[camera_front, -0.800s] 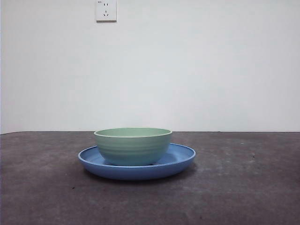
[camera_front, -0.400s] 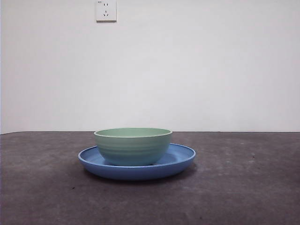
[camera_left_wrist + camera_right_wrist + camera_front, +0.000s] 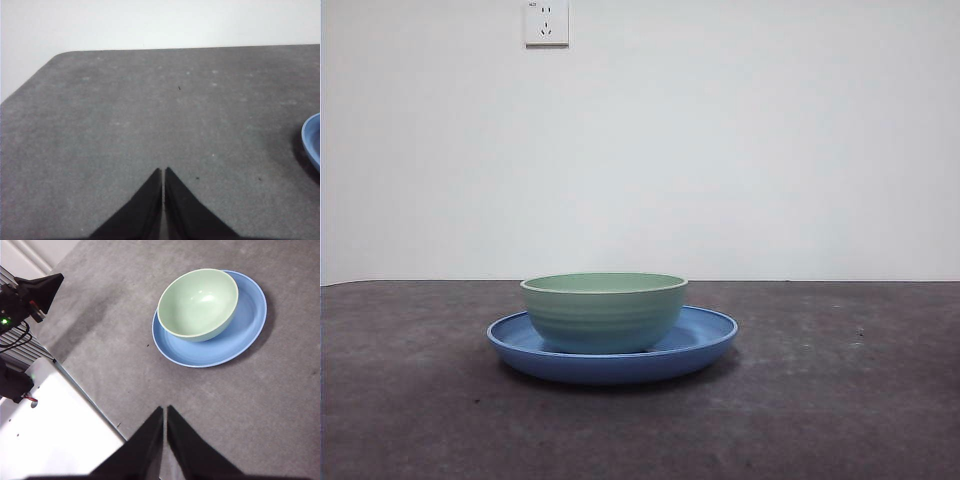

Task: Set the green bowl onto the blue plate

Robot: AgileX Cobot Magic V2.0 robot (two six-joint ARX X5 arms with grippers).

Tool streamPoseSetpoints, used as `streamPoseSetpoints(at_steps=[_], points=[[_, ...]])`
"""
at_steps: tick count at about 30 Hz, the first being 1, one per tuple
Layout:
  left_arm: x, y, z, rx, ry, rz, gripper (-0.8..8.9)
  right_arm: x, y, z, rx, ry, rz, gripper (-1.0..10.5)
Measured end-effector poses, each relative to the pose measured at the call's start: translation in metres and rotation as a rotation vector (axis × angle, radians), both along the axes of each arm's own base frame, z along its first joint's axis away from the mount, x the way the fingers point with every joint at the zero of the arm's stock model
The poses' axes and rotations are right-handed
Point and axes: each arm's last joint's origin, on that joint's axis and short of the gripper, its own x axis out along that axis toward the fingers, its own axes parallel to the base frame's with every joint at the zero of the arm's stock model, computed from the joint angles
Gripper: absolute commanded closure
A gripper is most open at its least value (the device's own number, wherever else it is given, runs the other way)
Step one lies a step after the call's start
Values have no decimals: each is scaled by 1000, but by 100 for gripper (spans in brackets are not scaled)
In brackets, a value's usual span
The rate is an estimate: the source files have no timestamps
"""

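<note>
In the left wrist view the plate (image 3: 312, 140) shows only as a blue sliver at 3 o'clock, cut off by the picture's edge; the bowl is out of frame there. In the front view the bowl (image 3: 604, 312) hides the plate's (image 3: 705, 335) middle and its own foot. The right wrist view cuts off dark equipment (image 3: 22, 297) at 9 o'clock; what it is cannot be told.

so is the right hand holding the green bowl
No, the right hand is shut on nothing and well apart from the green bowl, which sits free on the blue plate.
</note>
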Motion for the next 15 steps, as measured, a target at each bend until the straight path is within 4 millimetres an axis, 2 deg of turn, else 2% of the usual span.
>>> streamPoseSetpoints(at_steps=[15], points=[[0,0,-1,-1,-7,0,805,0,0,0,0,0,0,939]])
